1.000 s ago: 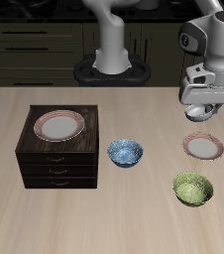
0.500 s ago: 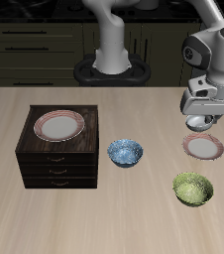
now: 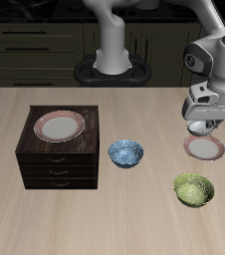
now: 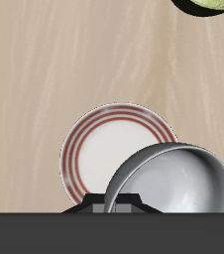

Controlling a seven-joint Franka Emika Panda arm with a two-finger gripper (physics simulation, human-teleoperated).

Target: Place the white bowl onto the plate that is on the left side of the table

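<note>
Two plates are on show, and the one that matters is the plate (image 3: 205, 148) with the pale pink-red rim, lying flat on the table (image 3: 105, 214). Right over its far edge hangs the gripper (image 3: 203, 122), and clamped in it is the white bowl (image 3: 200, 127), held by its rim and clear of the plate. From the wrist camera the white bowl (image 4: 172, 179) looms large and grey, tipped so its open mouth faces the lens, overlapping part of the plate (image 4: 109, 149) below it. You can see the ringed red rim and the off-white centre plainly there. The green bowl (image 3: 194, 189) sits nearer the table's front edge, just beyond the plate, and its rim peeks into the wrist view too (image 4: 213, 7). Mid-table stands the blue patterned bowl (image 3: 125, 153), beside the dark drawer cabinet (image 3: 57, 164) that carries the other plate (image 3: 59, 126) on top
</note>
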